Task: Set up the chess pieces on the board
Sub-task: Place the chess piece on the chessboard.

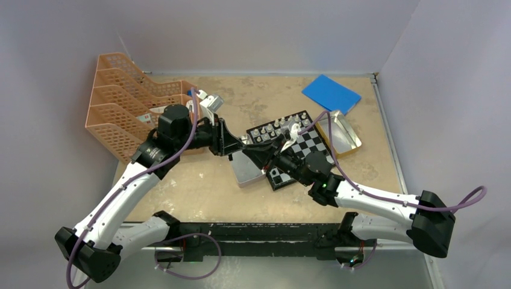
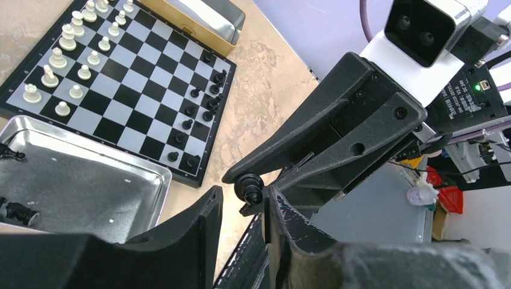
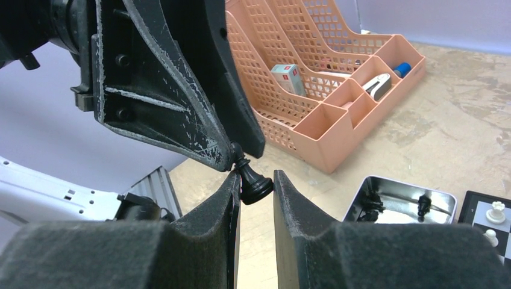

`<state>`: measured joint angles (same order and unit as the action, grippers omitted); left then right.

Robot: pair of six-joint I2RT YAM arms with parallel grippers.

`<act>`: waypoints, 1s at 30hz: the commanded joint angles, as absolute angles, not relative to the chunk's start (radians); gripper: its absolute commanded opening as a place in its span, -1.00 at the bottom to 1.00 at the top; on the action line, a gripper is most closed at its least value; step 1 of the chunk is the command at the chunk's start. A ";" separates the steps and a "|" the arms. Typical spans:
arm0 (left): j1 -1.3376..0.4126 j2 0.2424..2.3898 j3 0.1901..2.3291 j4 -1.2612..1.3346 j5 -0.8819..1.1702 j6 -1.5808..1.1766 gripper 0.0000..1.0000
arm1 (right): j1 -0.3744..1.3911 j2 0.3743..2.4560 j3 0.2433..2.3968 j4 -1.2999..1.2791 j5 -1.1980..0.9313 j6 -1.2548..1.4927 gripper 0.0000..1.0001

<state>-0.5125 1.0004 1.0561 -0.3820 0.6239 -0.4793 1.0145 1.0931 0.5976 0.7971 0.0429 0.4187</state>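
Note:
A black chess piece (image 3: 253,183) hangs in the air between both grippers, above the table. My right gripper (image 3: 256,177) is shut on its round base. My left gripper (image 2: 244,195) stands open around its top: the piece (image 2: 249,188) lies against one finger, with a gap to the other. The board (image 2: 138,78) lies flat, with white pieces (image 2: 66,60) in two rows on one side and black pieces (image 2: 199,108) along the other. From above, the grippers meet just left of the board (image 1: 313,144).
A silver tin tray (image 2: 78,180) beside the board holds a few loose black pieces (image 2: 18,211). A second tin (image 1: 343,135) lies right of the board and a blue pad (image 1: 331,93) behind it. An orange mesh organiser (image 1: 126,108) stands at the back left.

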 commanded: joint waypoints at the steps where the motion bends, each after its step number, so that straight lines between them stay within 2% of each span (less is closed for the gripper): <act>1: -0.509 0.997 1.051 -0.304 0.628 -0.509 -0.50 | 1.018 1.089 0.609 0.832 0.068 0.429 -1.00; 7: -0.508 1.016 1.028 -0.302 0.695 -0.516 -0.56 | 1.018 1.097 0.614 0.829 0.081 0.446 -1.00; 13: -0.509 1.032 1.023 -0.299 0.713 -0.499 -1.00 | 1.018 1.103 0.604 0.823 0.081 0.462 -0.97; 15: -0.511 1.034 1.023 -0.301 0.712 -0.486 -1.00 | 1.018 1.098 0.603 0.807 0.081 0.462 -0.90; 22: -0.516 1.042 1.025 -0.346 0.657 -0.425 -1.00 | 1.018 1.009 0.616 0.626 0.146 0.480 -0.30; 26: -0.538 1.054 1.029 -0.358 0.592 -0.397 -1.00 | 1.018 0.897 0.657 0.436 0.227 0.526 -0.06; 30: -0.608 1.101 1.034 -0.350 0.505 -0.383 -1.00 | 1.018 0.789 0.722 0.222 0.271 0.548 0.27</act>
<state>-0.5457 1.0653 1.0206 -0.3702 0.5995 -0.4255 1.0145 0.8864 0.6220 0.4290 0.1852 0.5072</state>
